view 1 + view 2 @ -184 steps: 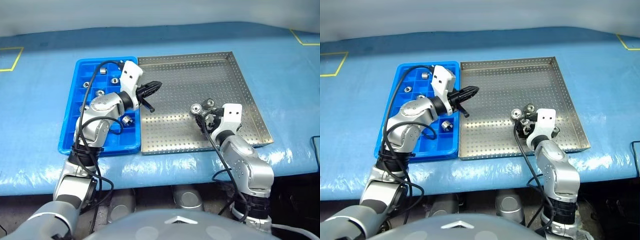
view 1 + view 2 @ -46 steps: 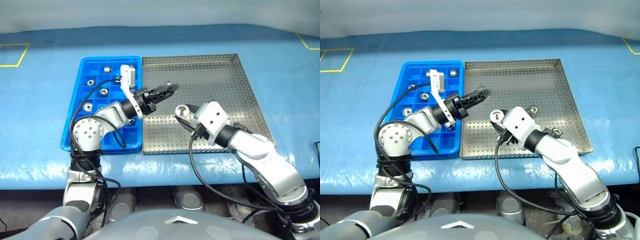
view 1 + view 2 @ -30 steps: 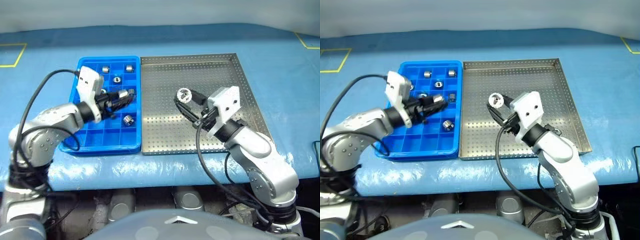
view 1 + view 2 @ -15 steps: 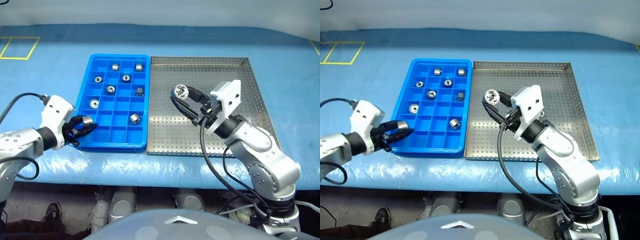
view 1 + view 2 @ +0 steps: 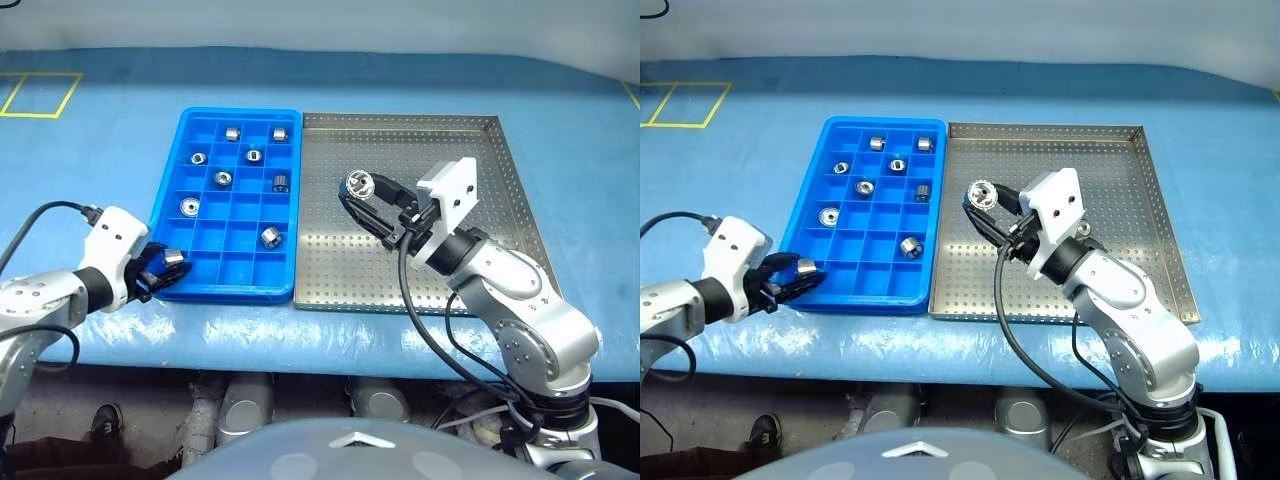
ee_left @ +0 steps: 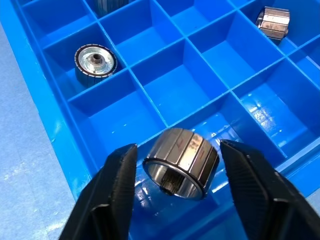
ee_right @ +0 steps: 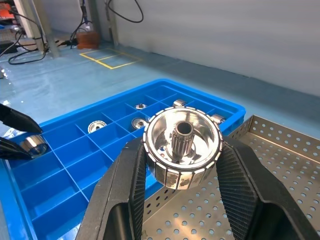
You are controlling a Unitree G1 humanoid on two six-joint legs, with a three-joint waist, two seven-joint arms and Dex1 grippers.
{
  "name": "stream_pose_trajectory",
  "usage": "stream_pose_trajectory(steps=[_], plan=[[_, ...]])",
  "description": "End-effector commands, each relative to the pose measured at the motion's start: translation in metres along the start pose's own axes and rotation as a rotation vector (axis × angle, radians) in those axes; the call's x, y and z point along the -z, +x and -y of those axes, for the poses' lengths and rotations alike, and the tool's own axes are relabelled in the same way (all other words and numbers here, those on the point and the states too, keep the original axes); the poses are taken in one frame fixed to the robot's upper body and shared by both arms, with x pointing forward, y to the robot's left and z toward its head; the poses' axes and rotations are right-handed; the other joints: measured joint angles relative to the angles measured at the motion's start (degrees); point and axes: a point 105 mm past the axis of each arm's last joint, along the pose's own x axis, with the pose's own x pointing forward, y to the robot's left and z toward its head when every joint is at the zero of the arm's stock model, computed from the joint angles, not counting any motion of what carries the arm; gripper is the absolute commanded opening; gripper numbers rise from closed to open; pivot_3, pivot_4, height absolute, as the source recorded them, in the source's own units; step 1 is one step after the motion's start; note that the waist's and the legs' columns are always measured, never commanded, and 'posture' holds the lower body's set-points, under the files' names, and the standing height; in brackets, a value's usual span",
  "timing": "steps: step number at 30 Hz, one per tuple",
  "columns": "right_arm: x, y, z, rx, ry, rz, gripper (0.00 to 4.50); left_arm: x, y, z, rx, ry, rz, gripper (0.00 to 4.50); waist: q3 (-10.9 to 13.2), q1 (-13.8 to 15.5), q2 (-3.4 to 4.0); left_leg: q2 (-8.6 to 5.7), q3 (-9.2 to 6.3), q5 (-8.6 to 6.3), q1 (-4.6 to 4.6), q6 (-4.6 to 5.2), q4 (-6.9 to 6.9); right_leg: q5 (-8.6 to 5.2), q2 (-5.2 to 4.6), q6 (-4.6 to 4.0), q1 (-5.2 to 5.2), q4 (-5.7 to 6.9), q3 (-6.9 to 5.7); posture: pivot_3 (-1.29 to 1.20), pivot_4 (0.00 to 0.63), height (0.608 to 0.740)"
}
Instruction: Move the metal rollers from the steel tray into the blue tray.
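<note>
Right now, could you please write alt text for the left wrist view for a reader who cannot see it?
A shiny metal roller sits between the left gripper's two open black fingers, over a near corner compartment of the blue tray. Three other rollers lie in compartments farther off.

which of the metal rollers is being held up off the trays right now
The roller clamped in the right gripper, raised above the steel tray. Another sits between the left gripper's spread fingers in the blue tray's near-left corner compartment; the rest lie in other compartments or in the steel tray.

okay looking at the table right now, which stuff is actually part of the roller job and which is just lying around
Part of the job: metal rollers, one roller between the left gripper fingers, one held by the right gripper, blue tray, steel tray.

Lying about: yellow tape marks, blue table cover.
</note>
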Motion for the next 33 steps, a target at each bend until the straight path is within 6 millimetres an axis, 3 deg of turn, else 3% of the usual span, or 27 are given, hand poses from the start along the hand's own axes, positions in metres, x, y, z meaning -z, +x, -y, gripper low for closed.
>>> stream_pose_trajectory(steps=[1, 3, 6, 8, 10, 14, 24, 33], plan=[[-0.013, 0.000, -0.004, -0.016, -0.028, 0.052, 1.69, -0.013, -0.003, -0.002, -0.009, 0.032, 0.036, 4.49, 0.0, 0.0, 0.00, 0.00, 0.00, 0.00, 0.00, 0.00, 0.01, 0.00, 0.00, 0.01, 0.00, 0.00, 0.00, 0.00, 0.150, 0.740], [-0.013, 0.000, -0.004, -0.012, -0.026, 0.049, 1.69, -0.020, -0.003, -0.001, -0.001, 0.032, 0.074, 4.49, 0.0, -0.1, 0.00, 0.00, 0.00, 0.00, 0.01, 0.00, 0.01, 0.01, 0.00, 0.01, 0.01, 0.01, 0.00, 0.00, 0.150, 0.740], [-0.009, 0.002, -0.008, -0.036, 0.004, 0.036, 1.69, -0.055, -0.011, 0.004, 0.065, -0.038, 0.307, 4.49, 0.0, 0.0, -0.01, -0.01, 0.01, 0.00, 0.00, 0.00, 0.02, 0.01, 0.00, 0.01, 0.01, 0.01, 0.00, 0.00, 0.150, 0.740], [0.001, 0.012, -0.016, -0.074, 0.092, 0.007, 1.69, -0.080, -0.020, 0.003, 0.106, -0.104, 0.485, 4.49, 0.0, 0.1, -0.02, 0.00, -0.02, 0.00, 0.00, 0.00, 0.03, 0.14, 0.00, 0.24, 0.02, 0.01, -0.04, 0.00, 0.150, 0.740], [0.015, 0.025, -0.027, -0.106, 0.158, -0.051, 1.69, -0.094, -0.024, 0.001, 0.120, -0.137, 0.572, 4.49, 0.0, -0.2, -0.07, 0.05, -0.04, 0.00, 0.02, 0.00, 0.07, 0.20, 0.05, 0.23, 0.04, 0.06, -0.07, 0.00, 0.150, 0.740], [0.037, 0.055, -0.056, -0.220, 0.173, -0.164, 1.69, -0.099, -0.017, -0.004, 0.106, -0.138, 0.572, 4.49, -0.1, -0.9, -0.04, 0.12, 0.03, 0.01, 0.14, 0.00, 0.06, 0.28, 0.12, 0.13, 0.05, 0.12, -0.02, -0.02, 0.150, 0.740], [0.031, 0.091, -0.112, -0.458, 0.139, -0.199, 1.69, -0.105, -0.018, -0.020, 0.048, -0.160, 0.606, 4.49, -0.1, -0.8, -0.05, 0.11, -0.04, 0.01, 0.06, -0.03, 0.05, 0.33, 0.13, 0.04, 0.02, 0.09, -0.06, -0.01, 0.150, 0.740], [0.028, 0.124, -0.107, -0.516, 0.114, -0.161, 1.69, -0.103, -0.022, -0.032, -0.019, -0.170, 0.622, 4.49, -0.1, -0.7, -0.05, 0.13, -0.04, 0.05, 0.09, -0.09, 0.06, 0.35, 0.15, 0.13, 0.01, 0.11, -0.08, 0.02, 0.150, 0.740]])
